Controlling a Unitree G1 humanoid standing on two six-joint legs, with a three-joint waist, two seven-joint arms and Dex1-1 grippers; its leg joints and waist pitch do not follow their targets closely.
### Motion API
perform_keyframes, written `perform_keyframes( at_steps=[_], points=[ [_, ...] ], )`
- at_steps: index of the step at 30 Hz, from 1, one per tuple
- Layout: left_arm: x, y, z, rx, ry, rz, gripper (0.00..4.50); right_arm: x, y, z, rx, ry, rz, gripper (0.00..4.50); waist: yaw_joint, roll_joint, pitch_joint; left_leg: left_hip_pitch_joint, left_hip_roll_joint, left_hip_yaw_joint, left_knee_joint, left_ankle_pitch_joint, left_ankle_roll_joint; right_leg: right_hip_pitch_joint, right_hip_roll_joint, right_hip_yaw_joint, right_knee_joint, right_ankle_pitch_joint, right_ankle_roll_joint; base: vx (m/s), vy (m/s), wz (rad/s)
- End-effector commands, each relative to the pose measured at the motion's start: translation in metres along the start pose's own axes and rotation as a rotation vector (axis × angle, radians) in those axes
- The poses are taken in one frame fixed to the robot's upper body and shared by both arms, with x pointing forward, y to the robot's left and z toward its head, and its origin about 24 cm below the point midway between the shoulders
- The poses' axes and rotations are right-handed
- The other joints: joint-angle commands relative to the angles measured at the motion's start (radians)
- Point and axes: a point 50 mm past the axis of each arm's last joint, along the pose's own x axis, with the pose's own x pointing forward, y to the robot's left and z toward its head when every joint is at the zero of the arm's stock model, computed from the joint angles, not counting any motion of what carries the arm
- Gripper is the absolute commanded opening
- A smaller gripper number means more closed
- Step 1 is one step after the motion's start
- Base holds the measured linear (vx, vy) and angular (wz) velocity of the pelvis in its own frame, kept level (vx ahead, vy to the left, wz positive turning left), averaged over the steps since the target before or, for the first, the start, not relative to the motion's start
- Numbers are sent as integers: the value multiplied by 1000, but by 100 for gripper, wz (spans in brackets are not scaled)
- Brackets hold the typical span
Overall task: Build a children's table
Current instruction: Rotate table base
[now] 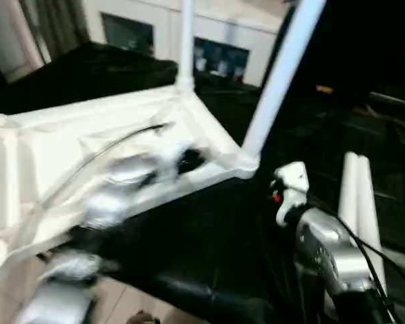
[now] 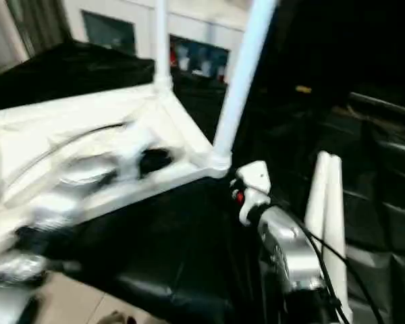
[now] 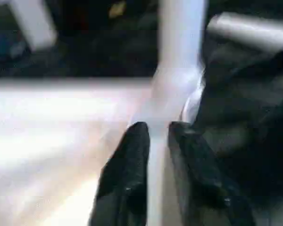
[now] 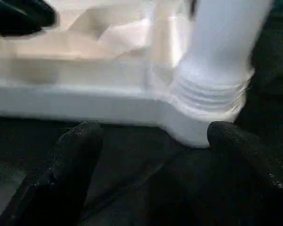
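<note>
Black cloth under white table

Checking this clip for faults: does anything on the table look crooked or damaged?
The nearer fitted leg leans away from the upright far leg; otherwise the upturned table top shows no damage. Two spare legs lie aside.

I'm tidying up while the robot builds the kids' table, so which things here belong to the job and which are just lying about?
Part of the job: table top, two fitted legs, two loose legs.

Just lying about: white cabinet with glass doors, black cloth.
</note>
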Motion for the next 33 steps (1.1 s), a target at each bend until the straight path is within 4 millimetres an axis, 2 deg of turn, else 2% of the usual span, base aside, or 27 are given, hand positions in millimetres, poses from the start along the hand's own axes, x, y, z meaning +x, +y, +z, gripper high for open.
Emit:
perform_keyframes(
  at_steps=[1, 3, 4, 5, 6, 8, 9, 10, 11, 12, 13, 14, 16, 20, 22, 25, 27, 29, 33],
  points=[
    [-19, 2, 9, 19, -21, -26, 120, 0, 7, 2, -11, 12, 47, 390, 6, 5, -63, 21, 45, -23, -61, -116, 38, 55, -91, 54, -67, -33, -190, 0, 0, 0],
    [-43, 8, 4, 23, 29, -3, 126, 2, 10, 0, -11, 18, 60, 390, 4, 7, -60, 26, 43, -18, -62, -124, 25, 46, -82, 56, -70, -31, -193, 0, 0, 0],
    [-52, 12, 3, 24, 46, 19, 126, 4, 11, 0, -12, 19, 62, 390, 6, 6, -60, 29, 44, -18, -62, -128, 20, 46, -83, 56, -69, -32, -195, 0, 0, 0],
    [-58, 14, 2, 26, 57, 33, 126, 4, 11, 0, -12, 20, 63, 390, 8, 9, -57, 28, 44, -18, -65, -137, 15, 43, -82, 56, -69, -45, -194, 0, 0, 0],
    [-75, 25, 0, 26, 98, 110, 126, 7, 13, -1, -12, 24, 60, 390, 13, 8, -57, 35, 45, -17, -65, -158, 3, 39, -82, 57, -69, -57, -192, 0, 0, 0],
    [-98, 39, -2, 14, 156, 226, 126, 10, 14, -1, -11, 33, 48, 390, 9, 11, -55, 30, 41, -20, -70, -174, -12, 43, -81, 56, -71, -87, -178, 0, 0, 0],
    [-101, 41, -3, 9, 165, 248, 105, 11, 14, -2, -10, 34, 44, 390, 7, 11, -56, 31, 42, -21, -71, -179, -19, 43, -81, 56, -70, -91, -173, 0, 0, 0],
    [-117, 51, -7, -17, 202, 340, 93, 13, 15, -2, 4, 33, 31, 390, 9, 11, -56, 35, 42, -21, -71, -185, -27, 40, -81, 57, -71, -93, -168, 0, 0, 0],
    [-117, 51, -7, -17, 202, 340, 87, 13, 15, -2, 4, 33, 31, 373, 7, 10, -54, 32, 40, -22, -73, -190, -32, 41, -81, 57, -71, -93, -167, 0, 0, 0],
    [-129, 58, -12, -37, 252, 418, 88, 15, 15, -2, 11, 35, 25, 362, 10, 11, -56, 36, 42, -22, -72, -196, -39, 40, -82, 57, -69, -88, -166, 0, 0, 0],
    [-133, 61, -14, -38, 280, 450, 89, 16, 16, -2, 12, 37, 23, 355, 9, 11, -57, 36, 42, -22, -73, -195, -40, 39, -81, 58, -69, -82, -165, 0, 0, 0],
    [-141, 69, -19, -27, 343, 540, 66, 19, 17, -2, 7, 40, 22, 350, 10, 14, -57, 37, 40, -23, -73, -203, -46, 40, -80, 58, -69, -73, -164, 0, 0, 0],
    [-143, 71, -20, -24, 359, 563, 53, 19, 17, -2, 5, 41, 23, 336, 9, 11, -56, 35, 39, -24, -74, -206, -47, 43, -81, 59, -71, -74, -159, 0, 0, 0],
    [-146, 79, -29, -2, 436, 661, 28, 22, 18, -2, 6, 42, 14, 301, 11, 14, -56, 38, 39, -26, -75, -218, -55, 45, -84, 60, -73, -84, -158, 0, 0, 0],
    [-144, 83, -33, 26, 461, 686, 9, 23, 19, -2, 6, 41, 12, 271, 13, 15, -55, 40, 37, -26, -76, -236, -56, 43, -84, 60, -79, -106, -151, 0, 0, 0],
    [-138, 86, -42, 93, 518, 686, 4, 24, 20, -2, 7, 41, 8, 261, 15, 15, -57, 41, 39, -30, -77, -250, -60, 45, -86, 60, -79, -121, -144, 0, 0, 0],
    [-134, 88, -45, 108, 530, 696, 0, 25, 20, -3, 8, 41, 7, 242, 15, 20, -60, 42, 39, -30, -76, -236, -66, 44, -85, 59, -74, -81, -154, 0, 0, 0],
    [-130, 90, -51, 137, 560, 678, 0, 25, 21, -3, 9, 43, 6, 226, 14, 15, -62, 40, 38, -30, -74, -220, -62, 47, -86, 59, -71, -50, -161, 0, 0, 0],
    [-121, 90, -61, 162, 590, 628, 0, 29, 24, -6, 9, 54, 8, 185, 16, 18, -63, 41, 40, -30, -74, -210, -63, 48, -89, 59, -68, -23, -167, 0, 0, 0]
  ],
)
